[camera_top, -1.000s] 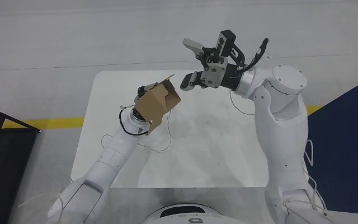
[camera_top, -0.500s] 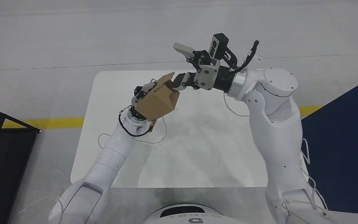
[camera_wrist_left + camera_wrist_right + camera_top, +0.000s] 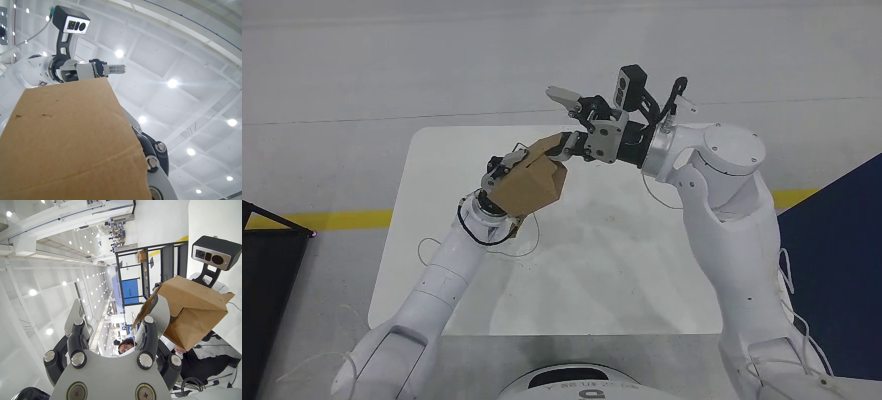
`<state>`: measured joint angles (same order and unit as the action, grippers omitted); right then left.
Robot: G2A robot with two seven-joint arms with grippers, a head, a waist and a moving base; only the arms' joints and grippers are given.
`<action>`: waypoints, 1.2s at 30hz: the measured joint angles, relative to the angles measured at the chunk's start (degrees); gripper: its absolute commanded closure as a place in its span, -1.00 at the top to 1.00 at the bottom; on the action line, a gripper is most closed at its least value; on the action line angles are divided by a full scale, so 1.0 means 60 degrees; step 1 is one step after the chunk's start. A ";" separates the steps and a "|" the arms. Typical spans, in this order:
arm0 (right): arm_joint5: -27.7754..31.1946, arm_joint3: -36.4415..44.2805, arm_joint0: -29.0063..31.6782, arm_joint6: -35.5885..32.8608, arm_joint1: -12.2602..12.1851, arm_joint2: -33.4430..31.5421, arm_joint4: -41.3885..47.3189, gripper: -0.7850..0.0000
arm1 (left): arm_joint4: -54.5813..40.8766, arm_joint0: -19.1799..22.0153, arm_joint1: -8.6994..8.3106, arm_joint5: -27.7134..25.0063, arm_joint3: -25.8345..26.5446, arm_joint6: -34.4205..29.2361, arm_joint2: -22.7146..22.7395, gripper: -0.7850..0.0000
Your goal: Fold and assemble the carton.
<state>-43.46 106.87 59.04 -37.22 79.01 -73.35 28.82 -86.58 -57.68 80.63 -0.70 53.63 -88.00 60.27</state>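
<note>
A brown cardboard carton (image 3: 532, 182) is held up above the white table (image 3: 592, 280), with my left gripper (image 3: 500, 172) shut on its near-left side. In the left wrist view the carton (image 3: 66, 142) hides most of that gripper, and one of its fingers (image 3: 155, 157) shows at the carton's edge. My right gripper (image 3: 564, 124) is open at the carton's far-right end. One of its fingers (image 3: 160, 311) presses against an end flap of the carton (image 3: 196, 313), while the other finger (image 3: 75, 313) stands free in the air.
Thin loose cables (image 3: 532, 245) hang from the arms over the table. A black rack (image 3: 262, 235) stands off the table's left side, and a yellow line (image 3: 342, 218) runs across the floor.
My right gripper has moved left to the carton, and its lower finger now touches the end flap. The flap that stood open is still partly open. The left arm has turned the carton slightly.
</note>
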 measured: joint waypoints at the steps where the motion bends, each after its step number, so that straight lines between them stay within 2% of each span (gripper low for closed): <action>1: -0.0034 0.0014 0.0013 0.0053 -0.0013 0.0023 0.0012 0.61 | 0.0009 0.0002 0.0007 0.0005 -0.0005 0.0000 0.0009 -1.00; 4: -0.0125 0.0053 0.0064 0.0176 -0.0044 0.0095 0.0038 0.58 | 0.0037 0.0003 0.0021 0.0008 -0.0019 0.0000 0.0030 -1.00; 9: -0.0278 0.0034 0.0079 0.0327 -0.0092 0.0235 0.0058 0.35 | 0.0115 0.0010 0.0042 0.0007 -0.0040 0.0000 0.0044 -1.00; 11: -0.0356 -0.0002 0.0043 0.0383 -0.0113 0.0297 0.0055 0.32 | 0.0134 0.0011 0.0050 0.0015 -0.0044 0.0000 0.0054 -1.00; 15: -0.0620 -0.0047 -0.0060 0.0510 -0.0150 0.0455 -0.0004 -0.02 | 0.0157 0.0007 0.0062 0.0023 -0.0050 0.0000 0.0076 -1.00; 16: -0.0719 -0.0043 -0.0095 0.0553 -0.0162 0.0508 -0.0034 -0.02 | 0.0173 0.0008 0.0065 0.0024 -0.0057 0.0000 0.0081 -1.00; 19: -0.0895 0.0019 -0.0134 0.0662 -0.0196 0.0586 -0.0087 0.00 | 0.0191 0.0008 0.0072 0.0047 -0.0063 0.0000 0.0093 -1.00; 22: -0.1038 0.0120 -0.0099 0.0712 -0.0244 0.0588 -0.0124 0.12 | 0.0189 0.0005 0.0081 0.0068 -0.0069 0.0000 0.0108 -1.00; 28: -0.1308 0.0380 0.0075 0.0733 -0.0357 0.0563 -0.0200 0.54 | 0.0195 0.0014 0.0101 0.0113 -0.0114 0.0000 0.0126 -1.00; 34: -0.1334 0.0783 0.0148 0.0753 -0.0468 0.0225 -0.0066 0.62 | 0.0236 0.0034 0.0120 0.0112 -0.0162 0.0000 0.0135 -1.00; 36: -0.1337 0.0905 0.0204 0.0768 -0.0500 0.0089 0.0020 0.77 | 0.0255 0.0037 0.0124 0.0090 -0.0175 0.0000 0.0142 -1.00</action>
<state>-51.48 112.30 60.27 -32.62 76.01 -72.82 28.94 -85.04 -57.45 81.38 -0.16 52.57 -88.00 61.12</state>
